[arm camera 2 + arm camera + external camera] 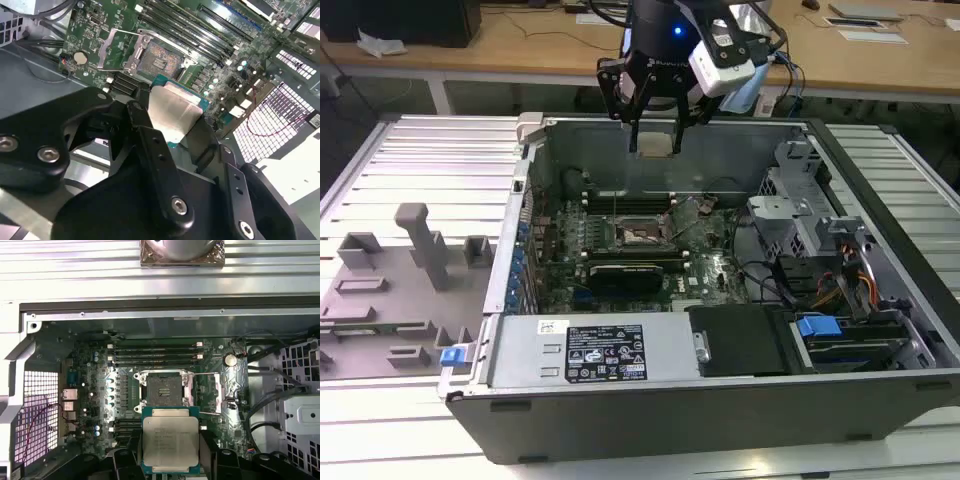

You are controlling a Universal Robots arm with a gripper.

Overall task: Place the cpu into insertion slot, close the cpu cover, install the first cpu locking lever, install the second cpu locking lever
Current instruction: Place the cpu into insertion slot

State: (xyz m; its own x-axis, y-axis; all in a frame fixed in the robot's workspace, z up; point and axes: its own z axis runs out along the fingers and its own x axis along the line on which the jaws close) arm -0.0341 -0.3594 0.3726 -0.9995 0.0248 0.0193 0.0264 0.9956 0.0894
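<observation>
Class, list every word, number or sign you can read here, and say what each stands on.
None can be quoted.
Black label on the power supply casing: print too small.
White sticker beside it: too small.
Top of the cpu, held in the tool: faint marking, blurred.

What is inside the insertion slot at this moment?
Nothing lies in the insertion slot: its pale contact field is bare, and the cpu cover stands open beside it. The cpu is in the gripper, above the board. Its underside is hidden.
</observation>
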